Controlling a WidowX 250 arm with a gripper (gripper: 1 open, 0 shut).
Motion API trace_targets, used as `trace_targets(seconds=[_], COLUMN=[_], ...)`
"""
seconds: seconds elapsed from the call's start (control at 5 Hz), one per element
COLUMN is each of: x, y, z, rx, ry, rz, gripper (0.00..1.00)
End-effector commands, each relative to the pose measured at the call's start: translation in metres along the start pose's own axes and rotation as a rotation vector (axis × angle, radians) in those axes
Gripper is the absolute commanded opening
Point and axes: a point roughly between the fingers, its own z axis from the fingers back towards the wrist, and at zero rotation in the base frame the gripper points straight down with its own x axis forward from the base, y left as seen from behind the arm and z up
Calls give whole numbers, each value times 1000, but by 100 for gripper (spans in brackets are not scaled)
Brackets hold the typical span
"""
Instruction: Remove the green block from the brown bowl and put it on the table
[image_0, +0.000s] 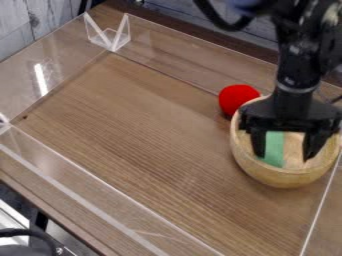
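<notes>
The pincer (283, 140) stands wide apart, straddling the green block (277, 150) inside the brown bowl (283, 170), gripping nothing; the arm points steeply downward.

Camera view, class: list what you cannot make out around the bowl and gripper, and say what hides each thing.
- Green block: its upper end is covered by the gripper, so contact cannot be judged.
- Bowl: its far rim is behind the open gripper.
- Red ball: its lower right is hidden by the bowl's rim.
- Arm: cut off by the top edge and motion-blurred.
</notes>
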Motion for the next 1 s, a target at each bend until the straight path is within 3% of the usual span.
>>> trace_targets(seconds=[0.0, 0.2, 0.8], x=[8, 6, 13], y=[2, 8, 17], z=[-7, -19, 23], rx=[-14, -9, -121], ry=[-35, -39, -72], rz=[25, 47, 83], gripper=[100, 0, 0])
